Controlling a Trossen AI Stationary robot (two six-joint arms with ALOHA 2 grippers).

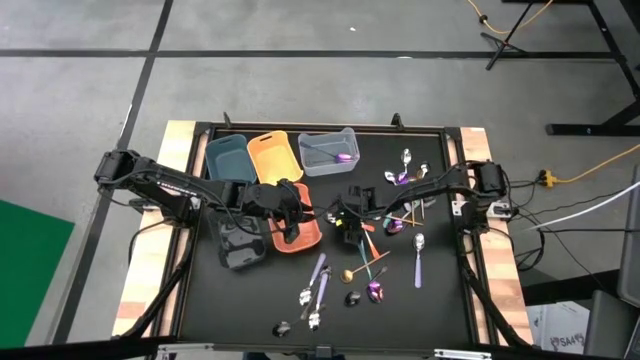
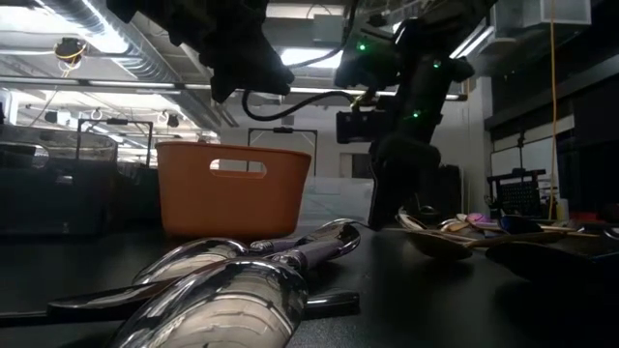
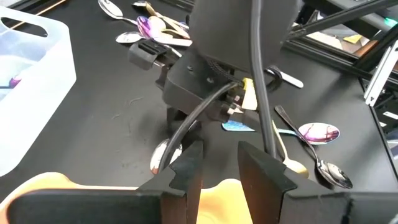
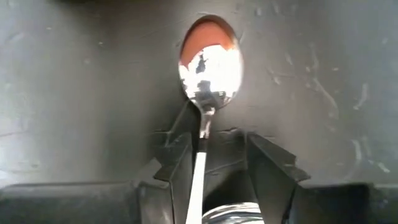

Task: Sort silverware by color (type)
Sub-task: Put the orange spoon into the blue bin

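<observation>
Purple iridescent spoon (image 1: 341,157) already dropped in clear plastic bin (image 1: 328,139); most shiny silverware (image 1: 372,262) unsorted on black tabletop (image 1: 445,295). Right gripper (image 4: 217,158) open astride silver spoon (image 4: 210,65). Left gripper (image 3: 219,163) parted, empty, over orange bin (image 1: 298,238).

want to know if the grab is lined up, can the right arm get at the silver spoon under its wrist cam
Probably yes. The right gripper is open, its fingers standing either side of the silver spoon's handle on the black mat.
</observation>
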